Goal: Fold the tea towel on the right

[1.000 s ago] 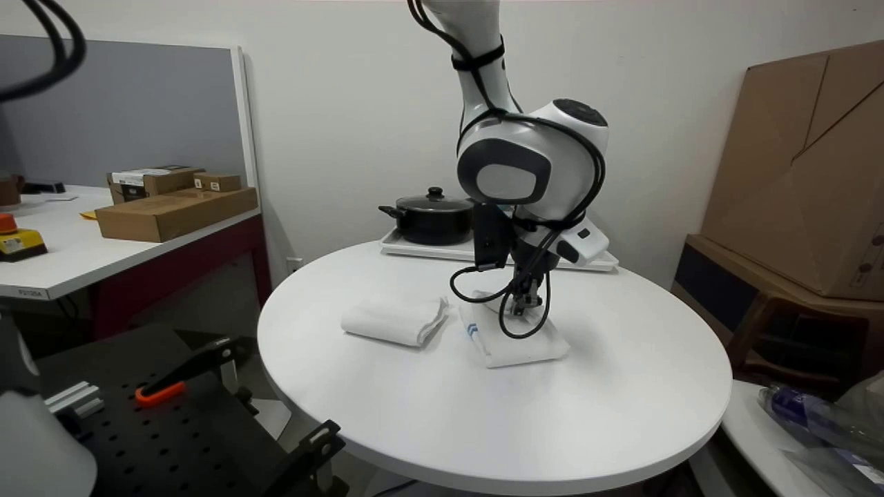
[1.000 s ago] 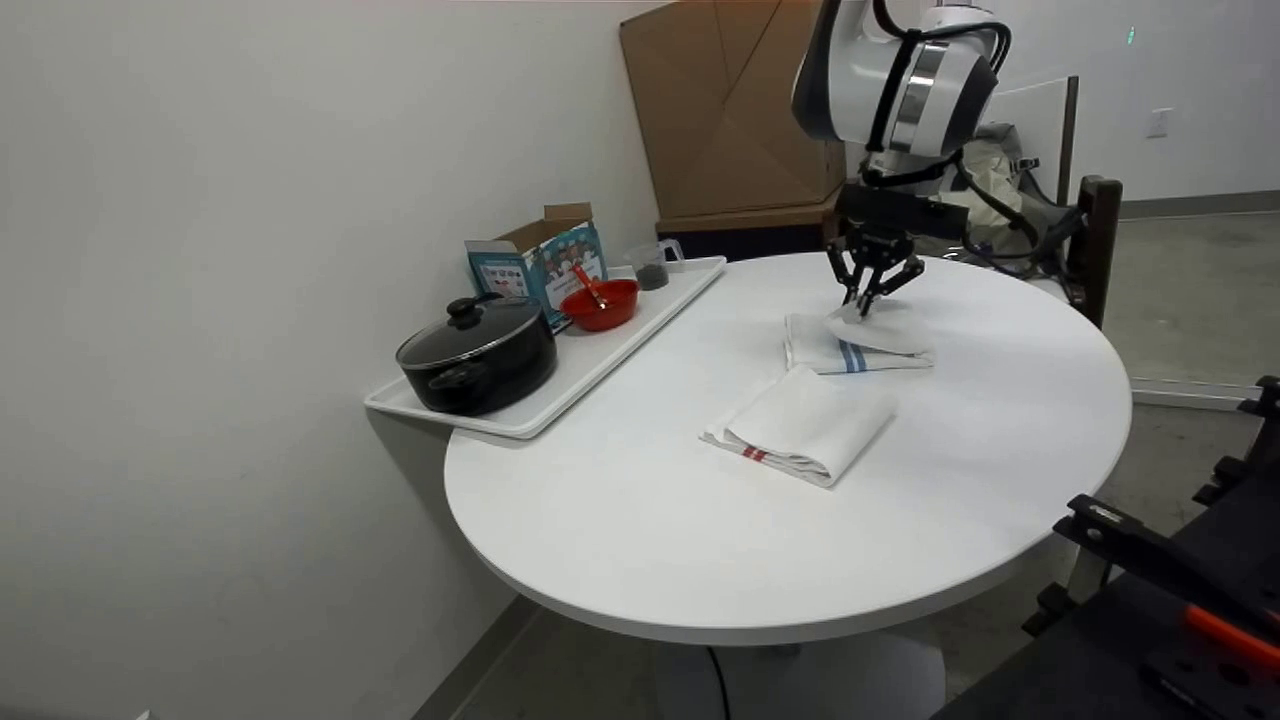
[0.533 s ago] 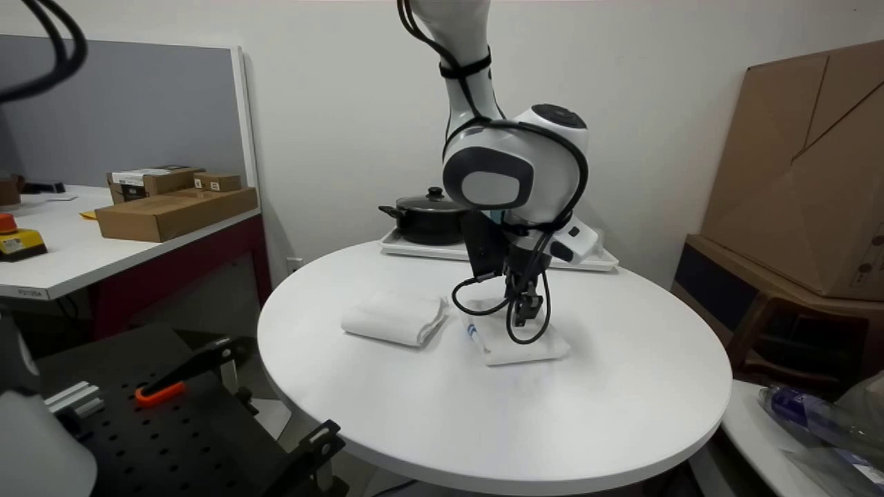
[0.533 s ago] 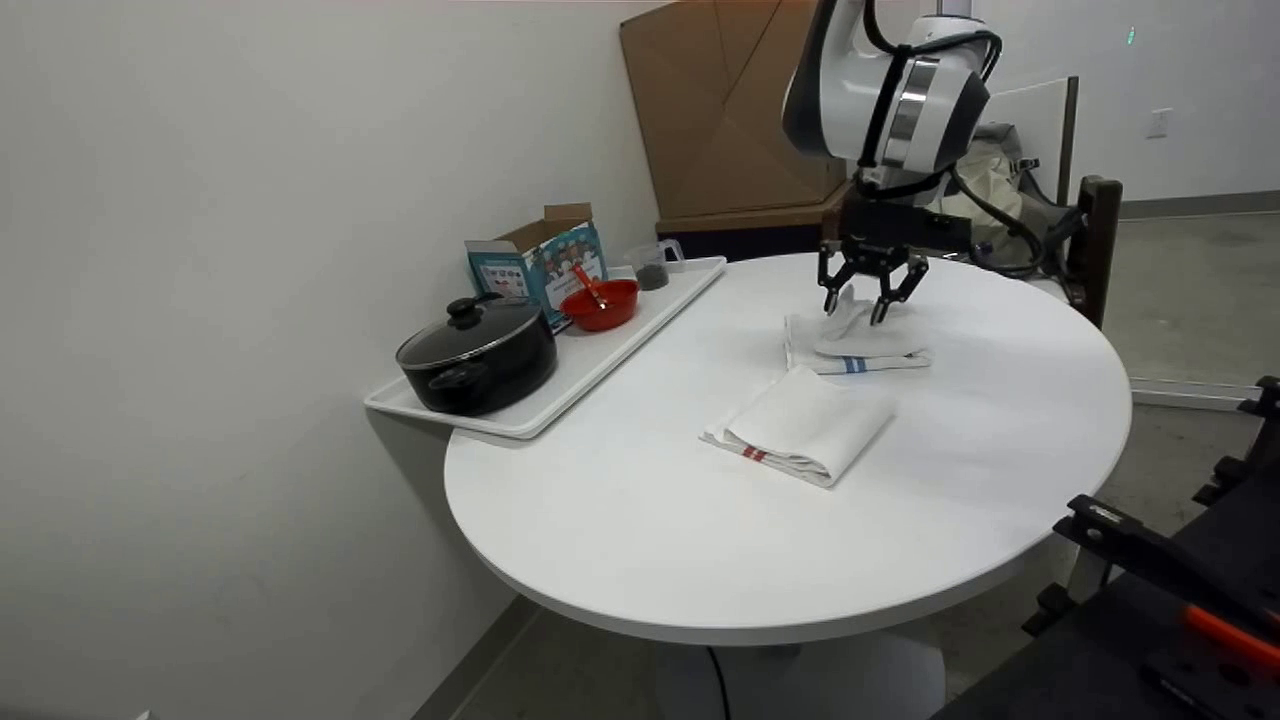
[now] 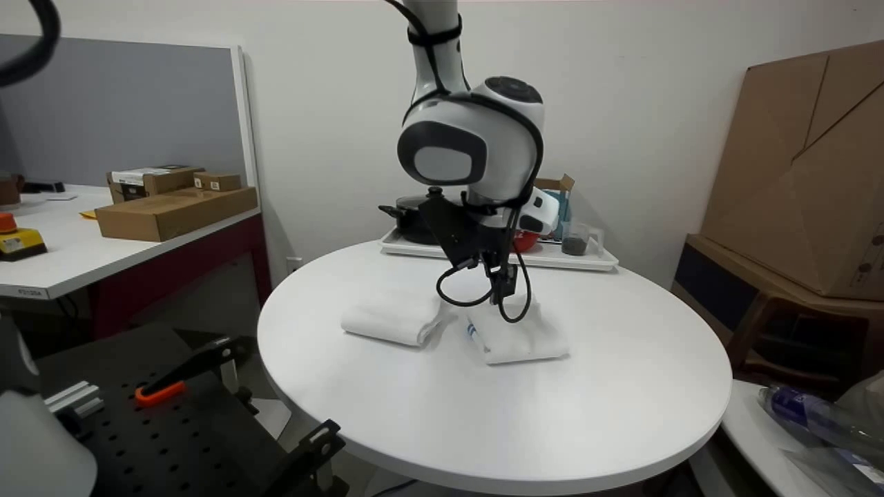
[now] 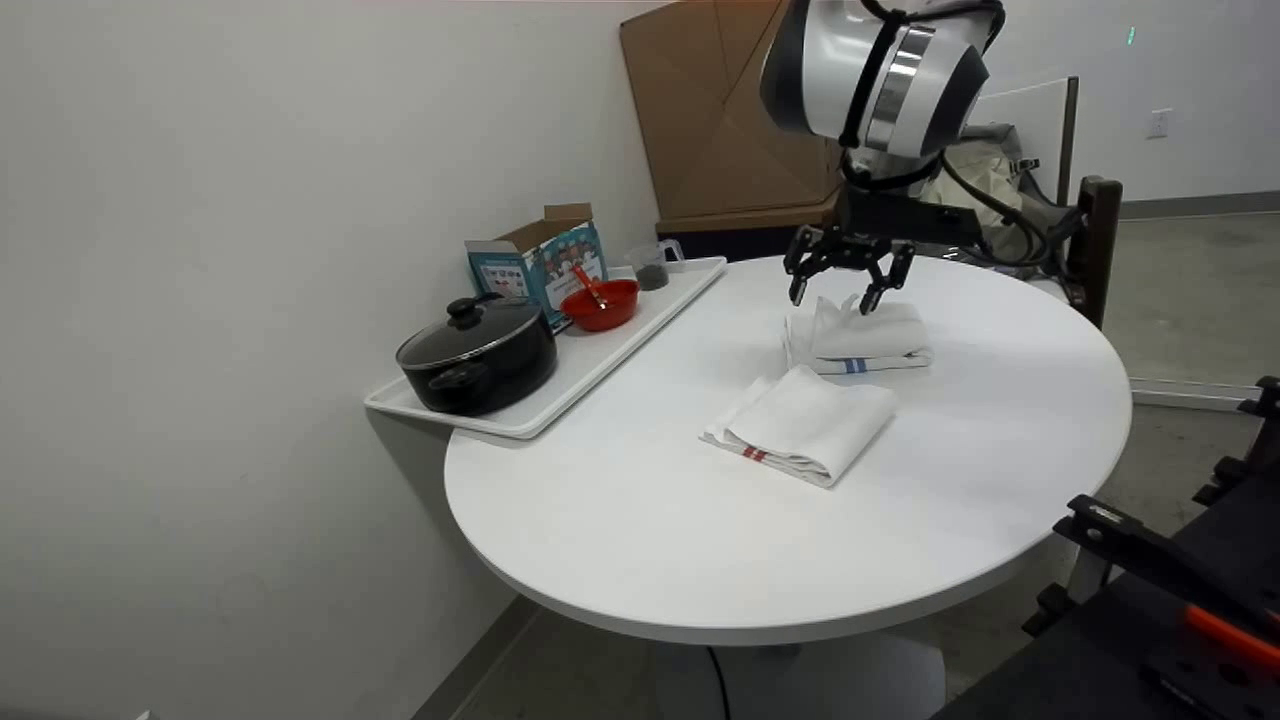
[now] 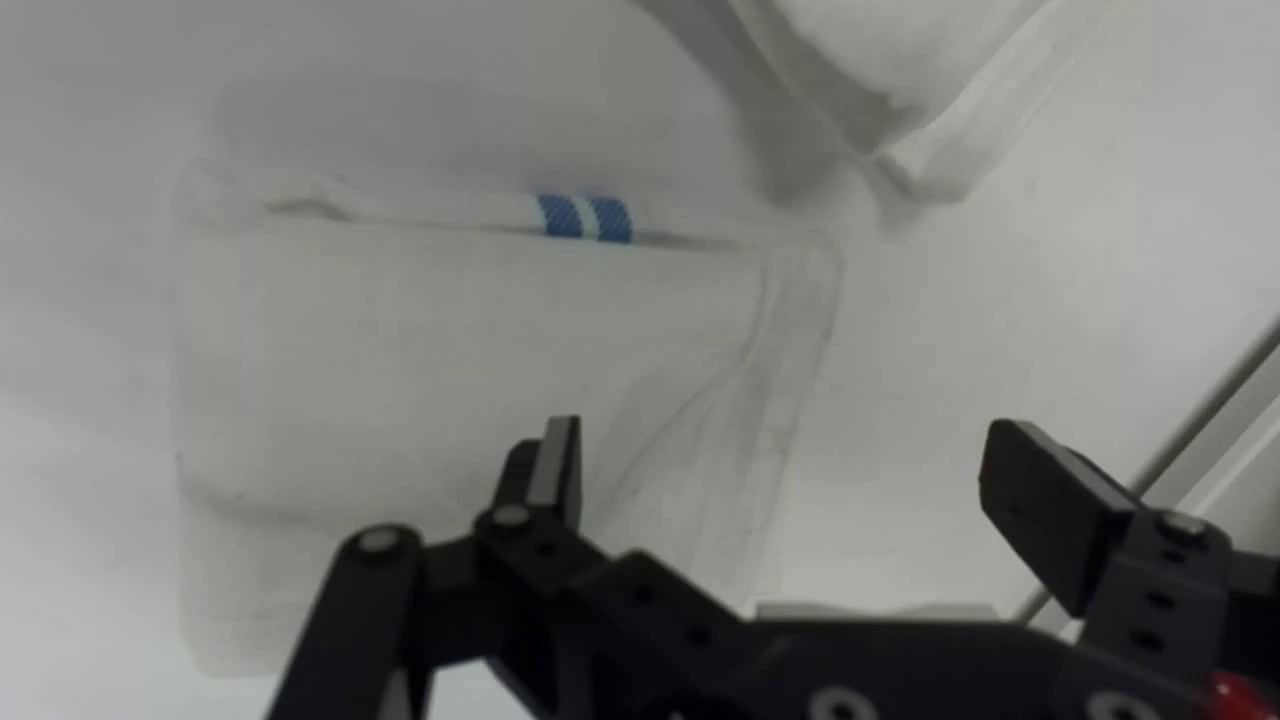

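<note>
The right tea towel (image 5: 526,343) is white with a blue double stripe and lies folded into a rough square on the round table. In an exterior view its layers (image 6: 880,335) are stacked, and a small peak of cloth sticks up at the back. My gripper (image 6: 833,299) hovers just above that rear part with its fingers spread wide. From the wrist, the towel (image 7: 470,340) sits left of and above the left finger, while bare tabletop shows under the right part of the gap. Nothing is between the fingertips of the gripper (image 7: 785,435).
A second folded white towel (image 6: 805,425) with a red stripe lies close beside it. On the white tray (image 6: 640,335) by the wall stand a black pot (image 6: 480,355), a red bowl (image 6: 600,308), a measuring cup (image 6: 652,270) and a teal box (image 6: 565,262).
The fingers have opened and released the cloth, which has settled onto the towel. My gripper has risen and moved back toward the tray side.
</note>
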Action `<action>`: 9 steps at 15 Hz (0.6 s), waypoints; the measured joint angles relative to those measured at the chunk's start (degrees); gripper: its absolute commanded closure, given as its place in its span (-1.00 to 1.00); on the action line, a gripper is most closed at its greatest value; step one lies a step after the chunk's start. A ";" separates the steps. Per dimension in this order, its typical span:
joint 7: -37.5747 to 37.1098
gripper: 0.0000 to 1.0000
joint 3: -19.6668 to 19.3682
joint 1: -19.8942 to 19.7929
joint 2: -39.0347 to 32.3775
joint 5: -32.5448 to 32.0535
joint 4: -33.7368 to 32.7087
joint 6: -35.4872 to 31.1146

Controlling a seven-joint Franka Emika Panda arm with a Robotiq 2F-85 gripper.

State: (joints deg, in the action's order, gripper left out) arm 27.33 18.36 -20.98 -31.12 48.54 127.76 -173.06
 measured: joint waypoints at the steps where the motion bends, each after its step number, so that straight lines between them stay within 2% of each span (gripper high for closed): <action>1: 1.62 -1.00 1.67 -1.40 1.83 0.17 1.98 0.49; 4: 2.08 -1.00 1.90 -2.54 8.36 -0.79 8.64 5.65; 9: -4.91 -1.00 -4.02 -1.88 20.07 -11.14 18.62 13.44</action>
State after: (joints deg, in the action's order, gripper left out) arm 22.42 14.35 -22.86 -11.05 37.41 146.38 -159.62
